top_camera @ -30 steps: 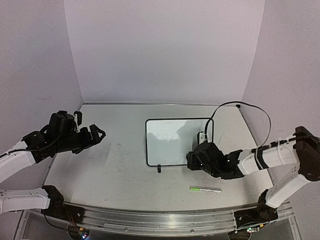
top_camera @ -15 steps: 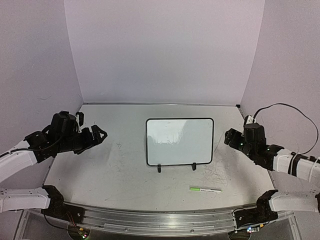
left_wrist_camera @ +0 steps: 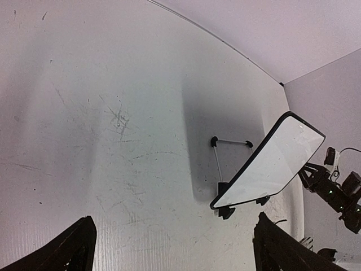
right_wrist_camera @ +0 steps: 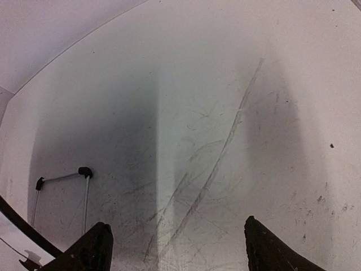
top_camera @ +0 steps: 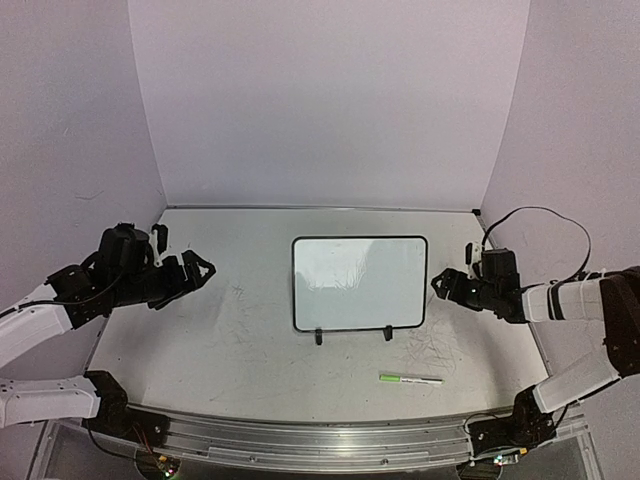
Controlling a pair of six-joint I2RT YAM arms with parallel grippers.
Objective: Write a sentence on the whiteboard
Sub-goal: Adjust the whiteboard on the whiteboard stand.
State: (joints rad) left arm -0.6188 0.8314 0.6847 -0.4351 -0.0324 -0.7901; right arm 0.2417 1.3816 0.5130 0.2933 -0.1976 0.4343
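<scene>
Left gripper and right gripper both gape, empty; board stands between them; pen lies in front, untouched; step judged: reaching for board; next, right gripper must reach its right edge.

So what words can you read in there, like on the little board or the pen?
Whiteboard: a few faint marks near the middle, too small and pale to read.
Pen lying in front of it: it has a green part, but no letters can be made out.
Nothing else in these pictures shows words, numbers or signs.
</scene>
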